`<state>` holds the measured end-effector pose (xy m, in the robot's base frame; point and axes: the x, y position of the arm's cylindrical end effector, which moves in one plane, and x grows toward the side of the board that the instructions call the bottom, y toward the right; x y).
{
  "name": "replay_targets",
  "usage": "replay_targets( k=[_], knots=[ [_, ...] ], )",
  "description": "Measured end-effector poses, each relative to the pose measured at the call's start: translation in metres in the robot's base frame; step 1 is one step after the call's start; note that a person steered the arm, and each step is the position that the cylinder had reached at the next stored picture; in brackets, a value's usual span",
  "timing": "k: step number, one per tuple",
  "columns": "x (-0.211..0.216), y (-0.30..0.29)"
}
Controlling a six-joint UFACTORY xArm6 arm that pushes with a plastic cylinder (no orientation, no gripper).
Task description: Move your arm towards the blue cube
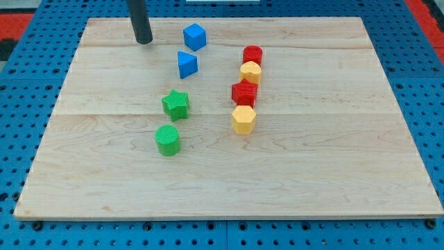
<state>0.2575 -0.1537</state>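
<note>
The blue cube (195, 36) sits near the view's top, a little left of centre, on the wooden board (333, 167). My tip (143, 41) rests on the board to the cube's left, about a block and a half's width away, not touching it. A blue triangular block (186, 64) lies just below the cube.
A green star (175, 104) and a green cylinder (167, 139) lie below the blue blocks. To the right runs a column: red cylinder (252, 55), yellow block (250, 71), red star-like block (244, 92), yellow hexagon (243, 119). Blue pegboard surrounds the board.
</note>
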Motion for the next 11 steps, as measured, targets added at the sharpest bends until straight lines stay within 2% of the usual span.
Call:
replay_targets(
  k=[3,11],
  knots=[
    [0.000,0.003],
    [0.020,0.069]
  ],
)
